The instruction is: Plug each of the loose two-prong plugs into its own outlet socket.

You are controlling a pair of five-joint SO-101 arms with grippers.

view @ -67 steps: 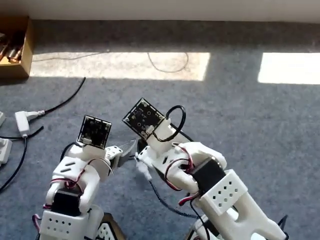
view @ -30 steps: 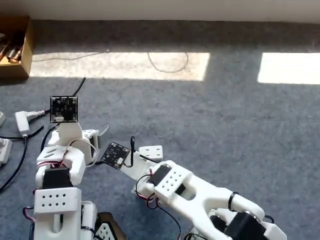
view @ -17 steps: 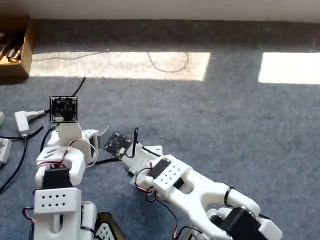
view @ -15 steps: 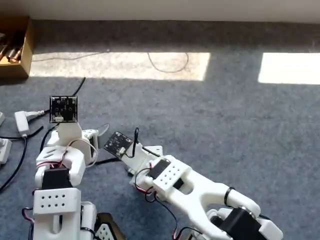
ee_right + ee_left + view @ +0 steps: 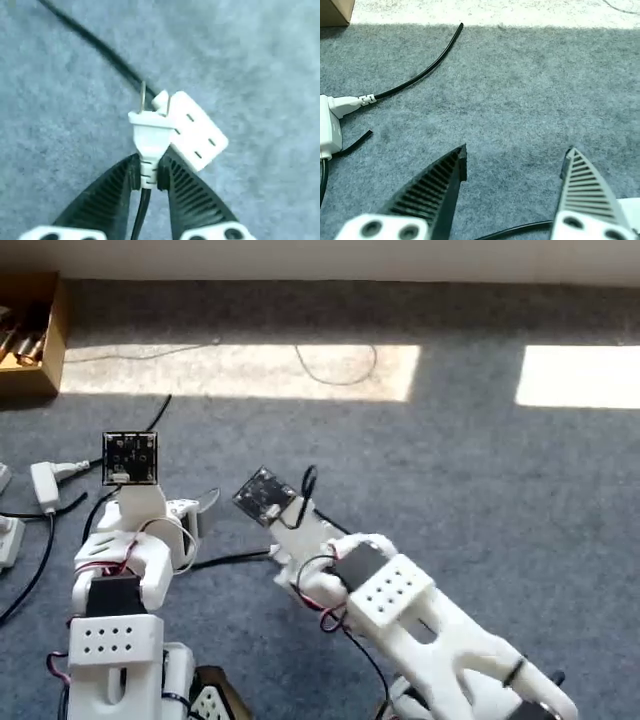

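Grey carpet floor (image 5: 480, 470) carries everything. White right arm (image 5: 400, 600) is stretched low over it. Its jaws are pinched on the ribbed neck of the white two-prong plug (image 5: 149, 132) — prongs left free, presumably for insertion. Plug is held above the white multi-slot outlet block (image 5: 197, 132), not yet seated in any slot. White left arm (image 5: 120, 570) is parked alongside, jaws spread wide over bare carpet, nothing held. Against half a second earlier, the right wrist is seen shifted farther out, away from the left arm — left arm unchanged.
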